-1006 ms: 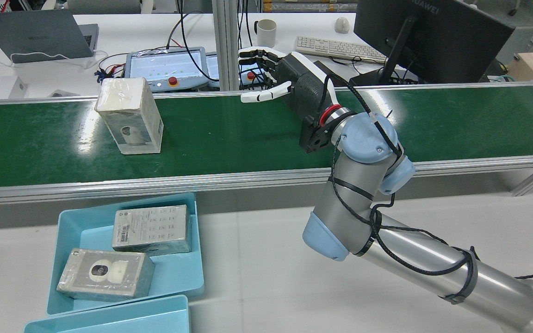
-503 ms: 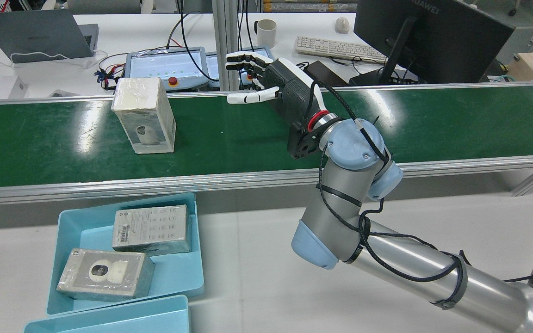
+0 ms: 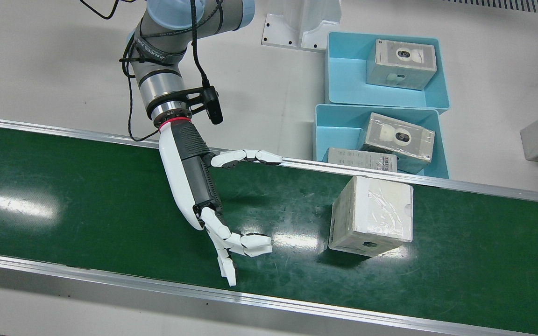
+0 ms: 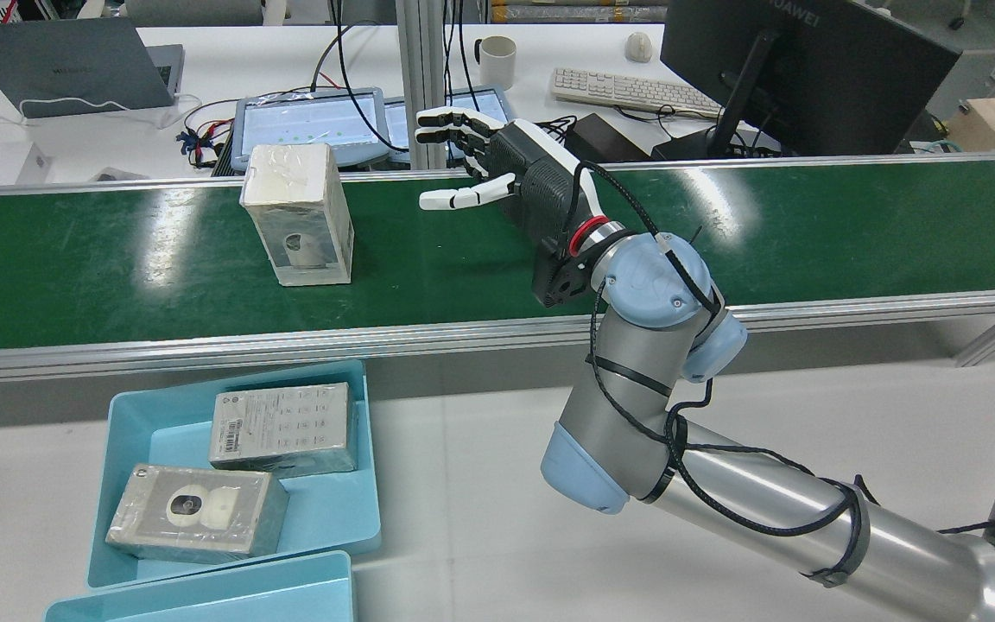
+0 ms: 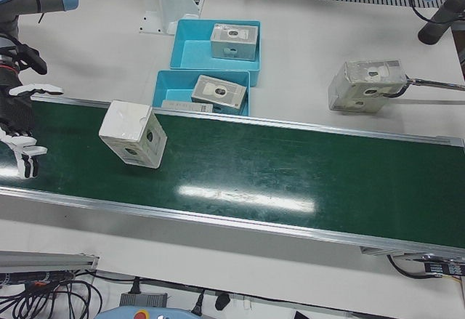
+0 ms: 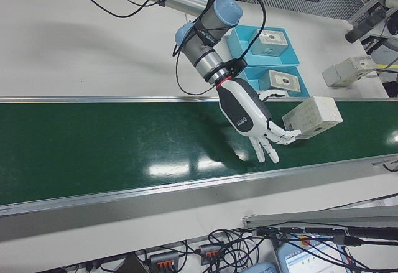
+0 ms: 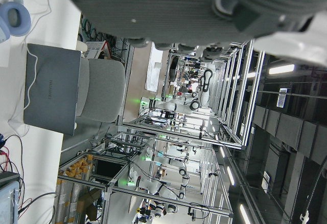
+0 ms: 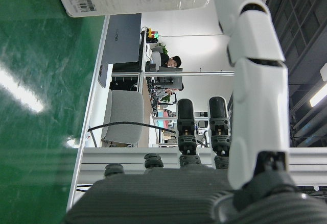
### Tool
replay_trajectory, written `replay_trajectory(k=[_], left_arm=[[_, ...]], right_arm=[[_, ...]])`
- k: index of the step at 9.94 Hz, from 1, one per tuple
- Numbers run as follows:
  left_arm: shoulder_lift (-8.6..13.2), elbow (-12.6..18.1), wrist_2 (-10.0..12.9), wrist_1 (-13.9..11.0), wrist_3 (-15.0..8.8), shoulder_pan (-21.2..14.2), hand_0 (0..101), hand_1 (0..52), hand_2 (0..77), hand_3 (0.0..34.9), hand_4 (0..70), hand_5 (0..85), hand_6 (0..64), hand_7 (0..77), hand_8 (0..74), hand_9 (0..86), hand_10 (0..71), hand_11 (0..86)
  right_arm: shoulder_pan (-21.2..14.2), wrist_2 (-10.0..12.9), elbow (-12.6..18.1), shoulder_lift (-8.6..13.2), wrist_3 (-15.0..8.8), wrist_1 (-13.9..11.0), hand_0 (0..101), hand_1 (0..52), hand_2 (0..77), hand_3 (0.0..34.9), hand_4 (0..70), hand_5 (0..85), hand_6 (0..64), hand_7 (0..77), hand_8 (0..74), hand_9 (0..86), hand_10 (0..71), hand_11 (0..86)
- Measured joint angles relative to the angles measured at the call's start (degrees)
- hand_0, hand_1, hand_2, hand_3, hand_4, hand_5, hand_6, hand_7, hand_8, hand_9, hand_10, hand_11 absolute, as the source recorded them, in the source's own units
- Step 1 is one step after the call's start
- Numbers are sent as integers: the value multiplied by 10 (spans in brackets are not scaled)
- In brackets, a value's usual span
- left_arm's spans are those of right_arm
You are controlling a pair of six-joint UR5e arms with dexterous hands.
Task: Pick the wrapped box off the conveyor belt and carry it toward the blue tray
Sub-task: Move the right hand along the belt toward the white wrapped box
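The wrapped box (image 4: 297, 212) stands on end on the green conveyor belt (image 4: 74, 268), white with clear film; it also shows as the wrapped box (image 3: 371, 217) in the front view. My right hand (image 4: 515, 168) hovers over the belt to the box's right in the rear view, open, fingers spread toward it and apart from it. Seen from the front, the right hand (image 3: 189, 172) sits left of the box with a clear gap. The blue tray (image 4: 351, 510) lies below the belt with two wrapped boxes in it. The left hand does not show in the rear view.
A second blue tray (image 3: 339, 70) with one box sits beside the first. Another wrapped box (image 5: 367, 84) rests on the white table past the trays. Behind the belt stand a laptop (image 4: 66, 65), teach pendants (image 4: 312, 125), a keyboard (image 4: 627, 91) and a monitor (image 4: 800, 69).
The wrapped box has travelled right along the belt toward my right hand. My right hand has shifted left and slightly nearer the rear camera, still open.
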Motion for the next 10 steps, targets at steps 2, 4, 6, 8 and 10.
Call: replay_trajectory(k=[2,4,6,8,10], left_arm=[[0,0,0,0,0,0,0,0,11,0,0,11,0,5,5,0,5,0],[0,0,0,0,0,0,0,0,5,0,0,5,0,5,5,0,0,0],[0,0,0,0,0,0,0,0,5,0,0,5,0,5,5,0,5,5],[0,0,0,0,0,0,0,0,11,0,0,11,0,5,5,0,0,0],[0,0,0,0,0,0,0,0,11,0,0,5,0,5,0,0,5,0]], right_arm=[[-4,0,0,0,0,0,492,175,191,158,169,262,82,262,5,38,0,11],[-14,0,-2,2,-1,0,492,175,202,153,180,262,76,267,5,38,0,11],[-19,1,-4,4,-3,0,492,175,213,175,169,262,82,273,5,38,0,11],[-20,1,-4,5,-3,0,492,196,218,174,169,262,82,278,5,38,0,11],[-21,6,-4,5,-4,0,498,191,218,174,169,262,82,273,5,38,0,11]])
